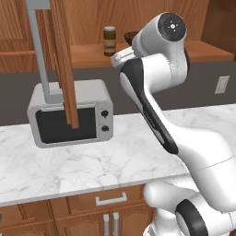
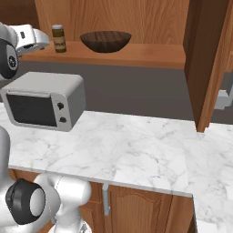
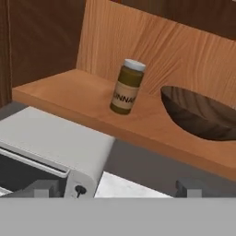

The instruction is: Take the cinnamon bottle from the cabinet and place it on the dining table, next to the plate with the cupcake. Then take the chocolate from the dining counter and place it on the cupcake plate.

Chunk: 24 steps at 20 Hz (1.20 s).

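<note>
The cinnamon bottle (image 3: 127,86) stands on the cabinet shelf (image 3: 69,94), left of the bowl (image 3: 198,113) and apart from it. Below sits the microwave (image 2: 45,100) on the tabletop (image 2: 136,150).

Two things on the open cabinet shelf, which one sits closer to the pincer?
The cinnamon bottle, upright with a pale cap, on the shelf above the microwave. The dark wooden bowl sits farther along the shelf, away from the open pincer.
</note>
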{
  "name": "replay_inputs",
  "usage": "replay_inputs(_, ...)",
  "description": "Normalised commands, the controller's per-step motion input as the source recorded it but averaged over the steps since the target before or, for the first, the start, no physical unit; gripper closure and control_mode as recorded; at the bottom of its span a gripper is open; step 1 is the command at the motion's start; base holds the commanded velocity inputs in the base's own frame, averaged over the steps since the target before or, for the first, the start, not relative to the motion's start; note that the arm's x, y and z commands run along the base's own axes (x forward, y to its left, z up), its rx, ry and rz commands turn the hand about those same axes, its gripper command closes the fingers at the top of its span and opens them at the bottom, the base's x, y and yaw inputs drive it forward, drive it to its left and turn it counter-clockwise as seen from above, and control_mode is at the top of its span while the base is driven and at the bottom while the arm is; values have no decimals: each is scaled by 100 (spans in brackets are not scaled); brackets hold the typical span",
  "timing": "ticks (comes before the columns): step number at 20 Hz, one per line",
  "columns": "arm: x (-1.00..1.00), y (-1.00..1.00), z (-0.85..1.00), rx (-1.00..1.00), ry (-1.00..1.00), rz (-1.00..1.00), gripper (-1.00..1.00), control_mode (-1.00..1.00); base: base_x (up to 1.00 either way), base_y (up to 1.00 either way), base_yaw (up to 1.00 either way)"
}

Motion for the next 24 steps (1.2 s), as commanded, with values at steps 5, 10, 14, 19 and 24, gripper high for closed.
replay_inputs(5, 16, 0, 4, 3, -15, -5, -100, -100, 0, 0, 0)
replay_inputs(10, 24, 0, 8, 17, -1, -13, -100, -100, 0, 0, 0)
replay_inputs(14, 24, 0, 5, 21, 0, -15, -100, -100, 0, 0, 0)
replay_inputs(19, 30, 3, 0, 16, 0, -11, -100, -100, 0, 0, 0)
replay_inputs(24, 31, 5, 0, 3, 0, -6, -100, -100, 0, 0, 0)
